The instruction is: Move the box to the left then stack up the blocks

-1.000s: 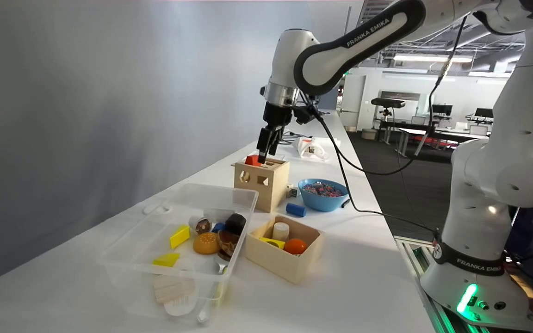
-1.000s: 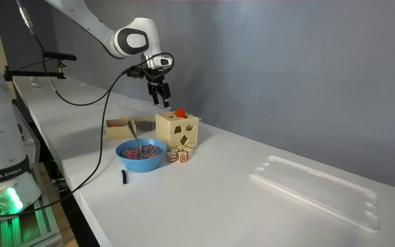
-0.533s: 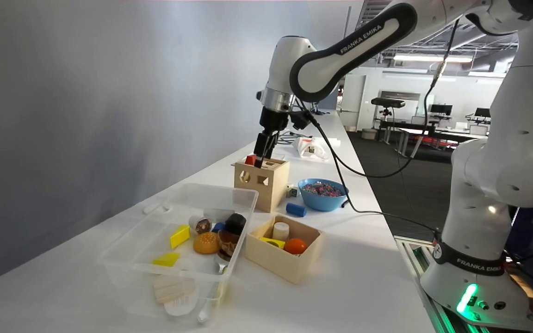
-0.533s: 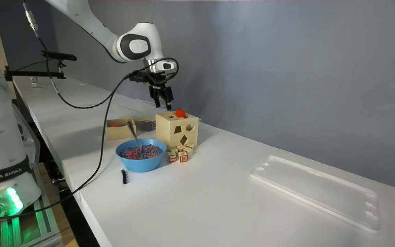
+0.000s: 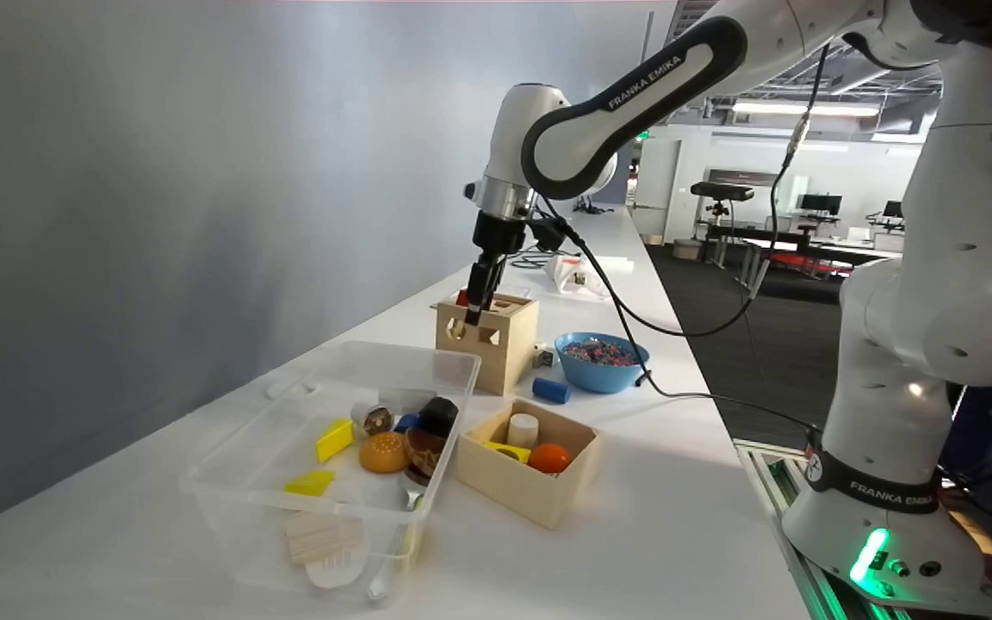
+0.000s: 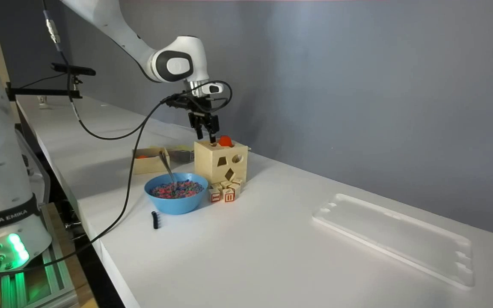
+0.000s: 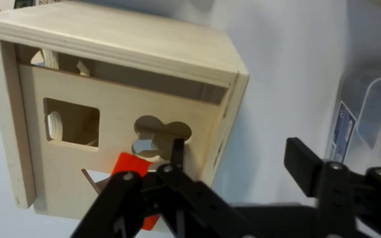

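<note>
We see a wooden shape-sorter box [image 6: 209,164] standing on a white table [image 6: 246,256]. A red piece [image 6: 225,141] rests on its top panel [image 7: 111,109]. Close to that panel, the gripper [image 7: 236,148] has its two black fingers [image 7: 299,162] spread wide: in the wrist view one shows against a clover-shaped hole [image 7: 149,124], the other past the box's edge. We cannot tell whether either touches the wood. At the foot of the box, letter blocks [image 6: 229,195] sit in a low cluster, just beside a blue bowl [image 6: 176,208] of small red and blue bits [image 6: 165,192], from which a gray utensil handle [image 6: 167,167] leans. In an exterior view we find a blue cylinder [image 5: 551,391] on its side near the box, then an open wooden tray [image 5: 505,486] holding a white cylinder [image 5: 523,430], a yellow piece [image 5: 509,451] and an orange ball [image 5: 549,459]. Beside that is a clear plastic bin [image 5: 233,496] with a toy burger bun [image 5: 382,453]. Well apart from the box lies a clear lid [image 6: 394,239].
</note>
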Robot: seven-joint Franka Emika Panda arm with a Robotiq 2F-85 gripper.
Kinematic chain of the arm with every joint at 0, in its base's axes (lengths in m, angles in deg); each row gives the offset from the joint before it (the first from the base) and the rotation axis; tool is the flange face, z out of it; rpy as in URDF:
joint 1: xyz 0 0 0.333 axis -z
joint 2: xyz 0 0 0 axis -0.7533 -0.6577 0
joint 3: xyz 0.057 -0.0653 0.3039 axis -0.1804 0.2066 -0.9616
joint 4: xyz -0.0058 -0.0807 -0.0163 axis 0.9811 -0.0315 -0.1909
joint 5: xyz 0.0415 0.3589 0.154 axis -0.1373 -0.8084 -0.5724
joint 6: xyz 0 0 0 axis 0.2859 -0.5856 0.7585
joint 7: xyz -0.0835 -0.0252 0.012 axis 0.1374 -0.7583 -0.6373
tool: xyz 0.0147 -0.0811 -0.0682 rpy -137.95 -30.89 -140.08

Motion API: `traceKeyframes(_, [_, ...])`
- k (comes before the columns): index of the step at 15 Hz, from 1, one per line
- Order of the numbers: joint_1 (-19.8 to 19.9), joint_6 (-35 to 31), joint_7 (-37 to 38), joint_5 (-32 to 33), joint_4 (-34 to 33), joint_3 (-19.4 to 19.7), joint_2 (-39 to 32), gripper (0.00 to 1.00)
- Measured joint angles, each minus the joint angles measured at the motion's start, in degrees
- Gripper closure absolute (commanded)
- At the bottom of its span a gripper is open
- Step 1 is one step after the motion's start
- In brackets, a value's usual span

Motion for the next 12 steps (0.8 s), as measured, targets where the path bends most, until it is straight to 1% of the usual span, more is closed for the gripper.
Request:
traceKeyframes(3, [0.0, 0.0, -1.3, -1.0, -0.7, 0.0, -0.3, 0.73])
traceKeyframes(4, [0.0, 0.0, -1.5, -1.2, -0.8, 0.0, -0.3, 0.79])
traceKeyframes(5, [0.0, 0.0, -1.6, -1.3, -0.9, 0.0, -0.3, 0.87])
traceKeyframes(7, [0.0, 0.0, -1.8, -1.4, -1.1, 0.0, -0.4, 0.98])
traceKeyframes(8, [0.0, 0.0, -1.8, -1.4, -1.1, 0.0, -0.4, 1.0])
traceKeyframes(10, [0.0, 0.0, -2.2, -1.5, -1.2, 0.0, -0.4, 0.98])
traceKeyframes(12, [-0.1, 0.1, -4.7, -1.5, -1.2, 0.0, -0.4, 0.97])
